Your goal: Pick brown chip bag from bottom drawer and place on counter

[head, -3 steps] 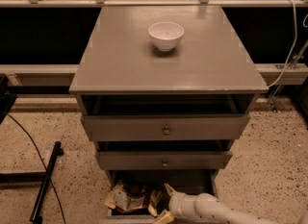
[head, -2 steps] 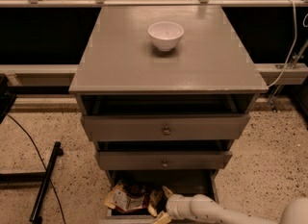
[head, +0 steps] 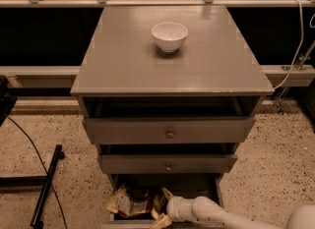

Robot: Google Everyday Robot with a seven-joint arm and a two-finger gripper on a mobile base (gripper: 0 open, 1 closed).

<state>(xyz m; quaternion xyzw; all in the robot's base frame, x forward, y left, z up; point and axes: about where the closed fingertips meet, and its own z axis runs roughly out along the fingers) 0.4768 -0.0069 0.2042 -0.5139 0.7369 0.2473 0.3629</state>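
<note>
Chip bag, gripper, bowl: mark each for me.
chip bag (head: 131,205): camera view, on its white label panel.
gripper (head: 162,207): camera view, midway between its fingertips, at the bag's right end.
bowl (head: 170,36): camera view, on its outer wall.

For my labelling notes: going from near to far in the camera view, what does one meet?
Gripper by the brown chip bag in the bottom drawer, lower knob, upper knob, counter, white bowl, far rail.
</note>
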